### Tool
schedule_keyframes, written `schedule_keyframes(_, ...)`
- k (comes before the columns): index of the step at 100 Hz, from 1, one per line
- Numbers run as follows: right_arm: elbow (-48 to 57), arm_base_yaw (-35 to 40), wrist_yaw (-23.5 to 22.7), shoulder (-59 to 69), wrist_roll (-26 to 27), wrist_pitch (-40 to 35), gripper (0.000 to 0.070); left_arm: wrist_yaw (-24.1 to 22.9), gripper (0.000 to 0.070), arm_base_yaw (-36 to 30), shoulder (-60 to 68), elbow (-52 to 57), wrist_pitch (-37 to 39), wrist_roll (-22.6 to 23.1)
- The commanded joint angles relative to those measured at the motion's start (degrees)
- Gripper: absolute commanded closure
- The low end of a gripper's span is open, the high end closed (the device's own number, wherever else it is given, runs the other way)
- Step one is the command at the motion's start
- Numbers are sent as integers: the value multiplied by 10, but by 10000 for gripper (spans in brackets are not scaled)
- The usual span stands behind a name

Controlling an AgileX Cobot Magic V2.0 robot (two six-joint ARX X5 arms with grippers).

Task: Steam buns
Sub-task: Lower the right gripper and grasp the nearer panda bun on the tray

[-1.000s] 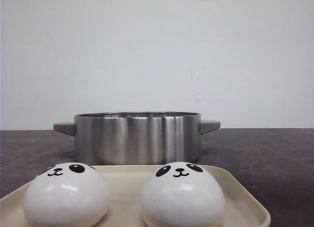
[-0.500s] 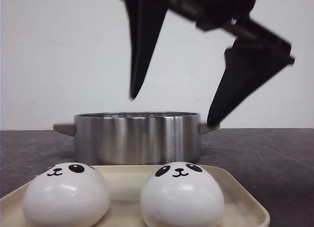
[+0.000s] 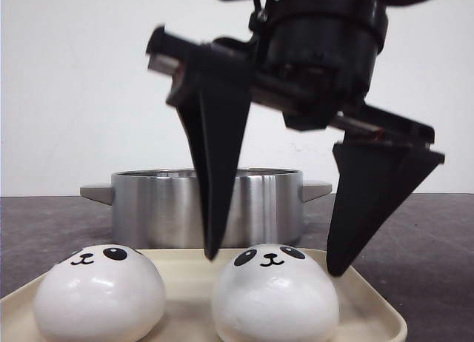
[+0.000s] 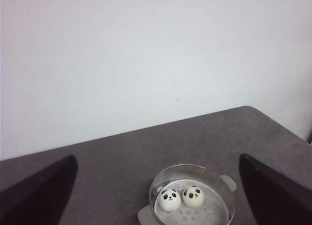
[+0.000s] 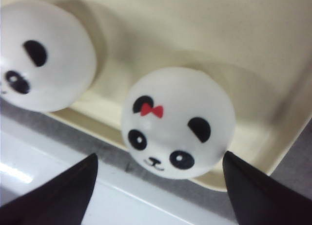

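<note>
Two white panda-faced buns lie on a cream tray (image 3: 189, 272): the left bun (image 3: 100, 290) and the right bun (image 3: 275, 297). My right gripper (image 3: 274, 264) is open and hangs over the right bun, one fingertip on each side of its top, neither touching. In the right wrist view that bun (image 5: 178, 127) wears a red bow and sits between the open right gripper (image 5: 160, 157); the other bun (image 5: 41, 54) lies beside it. The steel pot (image 4: 161, 182) holds two more buns (image 4: 169, 199) (image 4: 193, 196). My left gripper (image 4: 157, 158) is open, high above the pot.
The steel pot (image 3: 170, 209) with side handles stands just behind the tray on the dark table (image 3: 415, 231). A white wall closes the back. The tray's rim (image 5: 273, 152) runs close to the right bun.
My right gripper has come down from the top of the front view, open, until its fingertips flank the right bun on the tray. The buns and pot have stayed put.
</note>
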Motion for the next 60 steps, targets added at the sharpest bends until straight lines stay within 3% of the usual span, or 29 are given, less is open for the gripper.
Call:
schedule_keyframes(1, 4, 7, 3, 18, 3, 5, 221, -3, 23, -5, 9, 10, -20, 9)
schedule_keyframes(28, 4, 0, 6, 61, 1, 18, 230, -3, 23, -5, 9, 9, -20, 9)
schedule_keyframes(32, 4, 0, 12, 65, 1, 21, 281, -3, 23, -5, 9, 9, -20, 9)
schedule_keyframes(38, 4, 0, 25, 66, 1, 22, 426, -3, 23, -5, 9, 9, -20, 9)
schedule_keyframes(45, 4, 1, 41, 66, -2, 25, 694, -3, 23, -5, 9, 9, -20, 9)
schedule_keyframes(60, 6, 1, 62, 58, -18, 24, 694, -3, 23, -5, 9, 9, -20, 9)
